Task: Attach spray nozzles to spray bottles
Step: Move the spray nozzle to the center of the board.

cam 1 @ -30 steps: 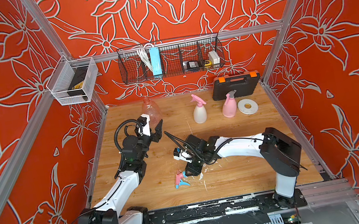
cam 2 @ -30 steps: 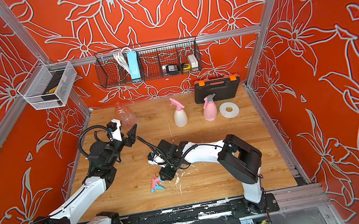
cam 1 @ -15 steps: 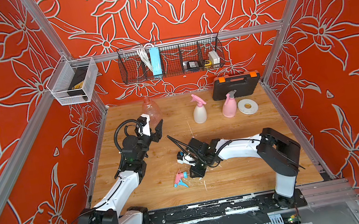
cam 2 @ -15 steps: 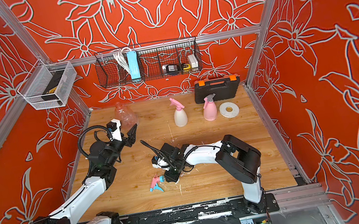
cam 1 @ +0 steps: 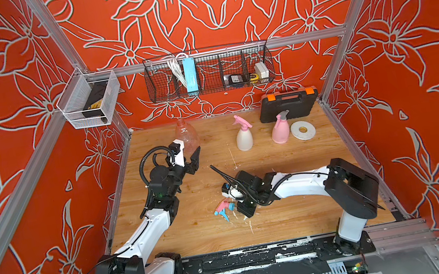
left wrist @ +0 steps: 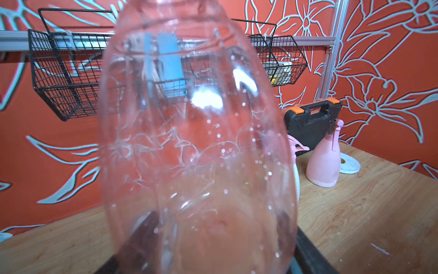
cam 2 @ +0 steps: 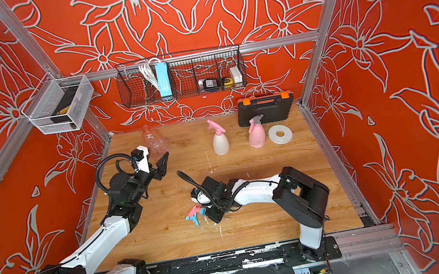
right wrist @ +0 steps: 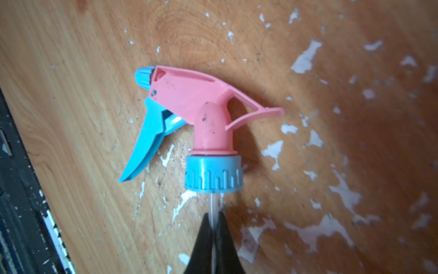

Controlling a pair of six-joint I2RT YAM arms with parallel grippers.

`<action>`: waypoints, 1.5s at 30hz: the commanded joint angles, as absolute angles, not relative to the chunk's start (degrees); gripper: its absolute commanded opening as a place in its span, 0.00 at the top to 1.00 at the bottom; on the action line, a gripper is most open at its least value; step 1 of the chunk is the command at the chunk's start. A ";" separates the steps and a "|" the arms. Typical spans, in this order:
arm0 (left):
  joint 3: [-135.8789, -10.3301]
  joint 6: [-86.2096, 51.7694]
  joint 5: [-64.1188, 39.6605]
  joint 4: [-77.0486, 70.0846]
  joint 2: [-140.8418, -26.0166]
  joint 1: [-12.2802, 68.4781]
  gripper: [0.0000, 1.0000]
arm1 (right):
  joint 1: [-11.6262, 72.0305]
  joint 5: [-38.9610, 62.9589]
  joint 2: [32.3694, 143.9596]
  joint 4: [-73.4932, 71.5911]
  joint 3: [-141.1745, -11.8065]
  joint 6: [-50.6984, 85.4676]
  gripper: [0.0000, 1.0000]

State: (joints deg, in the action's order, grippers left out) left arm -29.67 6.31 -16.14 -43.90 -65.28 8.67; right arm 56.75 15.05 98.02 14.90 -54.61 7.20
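In both top views a pink and blue spray nozzle [cam 1: 224, 207] [cam 2: 195, 212] lies on its side on the wooden table. My right gripper [cam 1: 238, 206] [right wrist: 214, 218] is shut on its thin dip tube [right wrist: 213, 204], just behind the blue collar. My left gripper [cam 1: 192, 153] [cam 2: 162, 158] is shut on the base of the transparent orange-pink spray bottle [cam 1: 185, 133] [left wrist: 194, 142], which it holds upright at the back left. A white bottle [cam 1: 243, 138] with a pink nozzle and a pink bottle [cam 1: 281, 133] [left wrist: 323, 163] with a grey-topped nozzle stand at the back.
A white tape roll [cam 1: 303, 130] lies right of the pink bottle, in front of a black and orange tool case [cam 1: 287, 104]. A wire basket [cam 1: 208, 72] hangs on the back wall and a white mesh bin [cam 1: 90, 101] on the left wall. White flecks mark the table.
My right gripper has moved slightly back and to the right with the pink and blue nozzle, shut on its dip tube. The left arm and its bottle have not moved.
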 commanded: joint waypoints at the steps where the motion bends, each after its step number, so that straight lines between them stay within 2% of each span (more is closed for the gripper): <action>1: -30.85 6.33 -18.35 -46.88 -65.70 9.92 0.48 | 53.39 8.05 91.65 12.63 -50.80 12.39 1.00; 6: -30.04 7.25 -15.41 -50.37 -69.14 18.36 0.49 | 43.14 1.30 82.32 11.88 -41.90 21.30 1.00; 9: -29.39 6.24 -13.31 -54.12 -72.43 24.21 0.48 | 39.77 -3.61 79.06 13.05 -39.11 24.56 1.00; 13: -28.23 5.20 -11.02 -59.14 -76.52 29.97 0.48 | 37.08 -6.66 81.38 15.94 -39.68 28.54 1.00; 17: -27.20 4.48 -10.22 -60.83 -78.30 33.14 0.48 | 35.42 -2.89 84.55 16.95 -42.02 30.06 1.00; 18: -26.84 4.48 -10.08 -60.80 -78.31 33.43 0.48 | 35.42 -1.59 84.32 17.10 -42.46 29.74 0.92; 21: -25.69 4.95 -8.90 -60.66 -77.76 33.57 0.48 | 35.46 -0.61 82.43 20.53 -44.16 28.34 0.50; 23: -25.21 5.59 -7.80 -60.62 -77.29 33.57 0.48 | 35.34 -1.34 80.30 22.97 -44.77 27.58 0.38; 25: -24.79 5.89 -7.39 -60.67 -76.97 33.57 0.48 | 34.80 -1.37 78.68 24.65 -45.70 26.60 0.33; 27: -24.55 5.89 -7.71 -60.69 -76.86 33.57 0.48 | 33.74 -0.38 79.16 26.16 -47.62 25.99 0.33; 29: -24.27 5.80 -8.06 -60.81 -77.00 33.57 0.48 | 32.57 0.21 81.52 28.27 -50.51 25.41 0.37; 31: -23.95 5.63 -8.29 -61.41 -77.20 33.57 0.48 | 31.53 0.69 85.52 32.07 -54.67 24.48 0.46; 39: -23.63 5.62 -10.29 -62.81 -77.38 33.55 0.46 | 30.32 3.01 94.22 36.78 -62.69 21.89 0.56; 45: -23.67 5.98 -11.77 -63.19 -77.45 33.57 0.46 | 29.85 5.05 97.07 38.10 -63.38 22.23 0.56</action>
